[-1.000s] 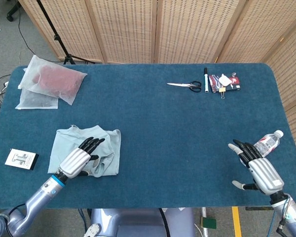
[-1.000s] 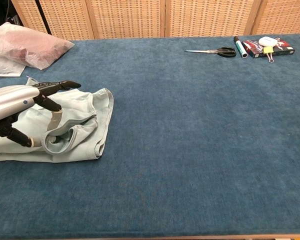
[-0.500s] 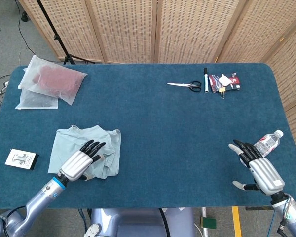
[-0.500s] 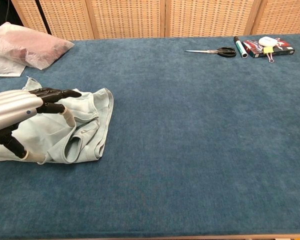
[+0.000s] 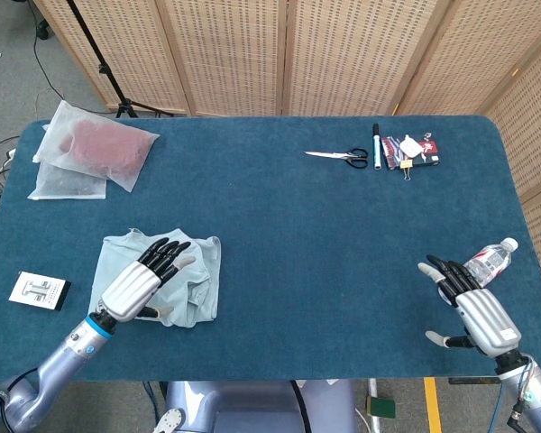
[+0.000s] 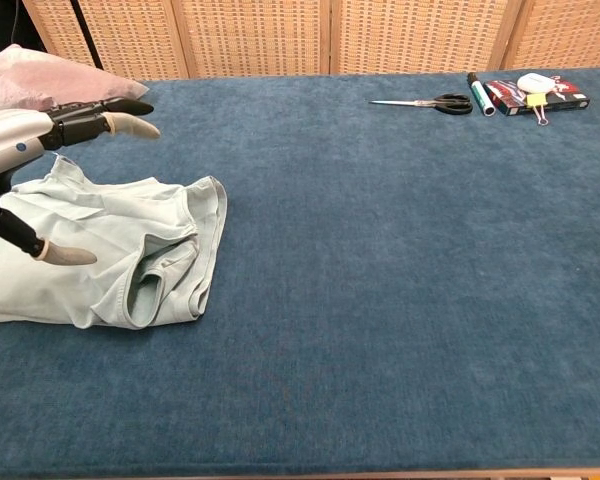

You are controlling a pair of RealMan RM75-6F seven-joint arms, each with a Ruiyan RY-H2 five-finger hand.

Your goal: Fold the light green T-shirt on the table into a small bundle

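Note:
The light green T-shirt lies partly folded and rumpled near the table's front left. My left hand hovers above it with fingers spread, holding nothing; in the chest view it is clear of the cloth. My right hand hovers open near the front right edge of the table, fingers apart and empty. The chest view does not show the right hand.
A plastic water bottle lies just beside my right hand. Scissors, a pen and small stationery sit at the back right. Bagged red items lie back left. A small white card sits at the left edge.
My left hand has lifted off the T-shirt and risen above it, fingers spread. The shirt lies flatter than before. The right hand has not moved.

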